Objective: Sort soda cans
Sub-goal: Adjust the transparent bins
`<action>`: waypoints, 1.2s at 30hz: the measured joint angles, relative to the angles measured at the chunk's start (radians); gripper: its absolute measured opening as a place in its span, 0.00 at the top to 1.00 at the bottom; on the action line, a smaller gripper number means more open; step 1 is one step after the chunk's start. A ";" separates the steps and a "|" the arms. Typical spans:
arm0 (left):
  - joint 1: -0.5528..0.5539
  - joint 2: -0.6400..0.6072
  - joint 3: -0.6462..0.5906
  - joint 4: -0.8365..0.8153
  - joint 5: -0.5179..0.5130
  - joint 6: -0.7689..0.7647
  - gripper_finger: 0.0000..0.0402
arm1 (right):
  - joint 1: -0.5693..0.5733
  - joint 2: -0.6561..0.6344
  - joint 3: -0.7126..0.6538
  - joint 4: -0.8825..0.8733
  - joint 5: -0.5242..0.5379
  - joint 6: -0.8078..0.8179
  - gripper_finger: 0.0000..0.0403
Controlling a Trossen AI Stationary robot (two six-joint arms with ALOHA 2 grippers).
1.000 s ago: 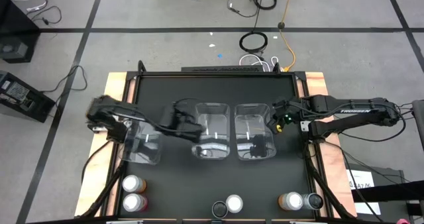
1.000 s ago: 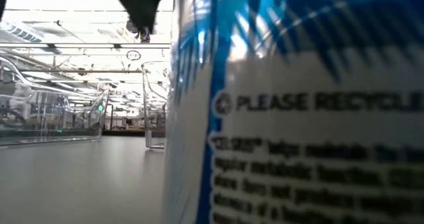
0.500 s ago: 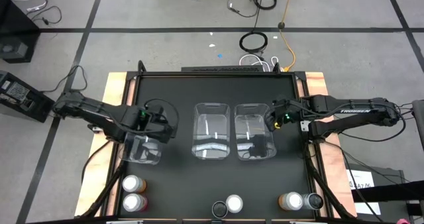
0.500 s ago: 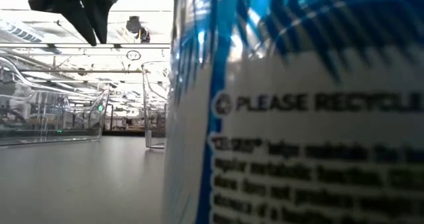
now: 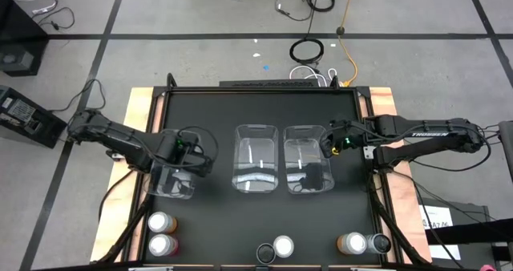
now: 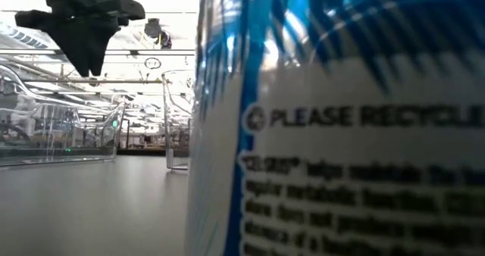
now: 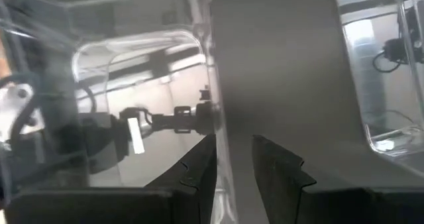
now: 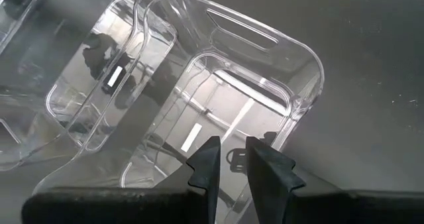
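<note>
On the black mat, three clear bins (image 5: 258, 159) seem empty; both end effectors (image 5: 196, 149) nearly pressed together.

This is a robot lab: the black desk (image 5: 264, 111) stands on a grey tiled floor (image 5: 200, 58), with loose cables (image 5: 309, 50) and equipment boxes (image 5: 28, 117) around.

1. The three bins (image 5: 257, 159) are clear, glossy plastic with bright reflections.
2. The table (image 5: 256, 111) has a matt black, smooth top.
3. The soda cans (image 5: 160, 222) have shiny silver metal tops.
4. The table border (image 5: 141, 103) looks like bare wood.
</note>
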 joint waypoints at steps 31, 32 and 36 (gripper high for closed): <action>0.020 0.000 -0.024 0.058 0.038 -0.027 0.46 | 0.000 0.000 0.000 -0.002 0.000 -0.008 0.84; 0.020 0.000 -0.039 0.072 0.039 -0.027 0.46 | 0.000 0.000 0.000 -0.002 0.000 -0.008 0.84; 0.020 0.001 -0.117 0.146 0.079 -0.027 0.46 | 0.000 0.000 0.000 -0.002 0.000 -0.012 0.84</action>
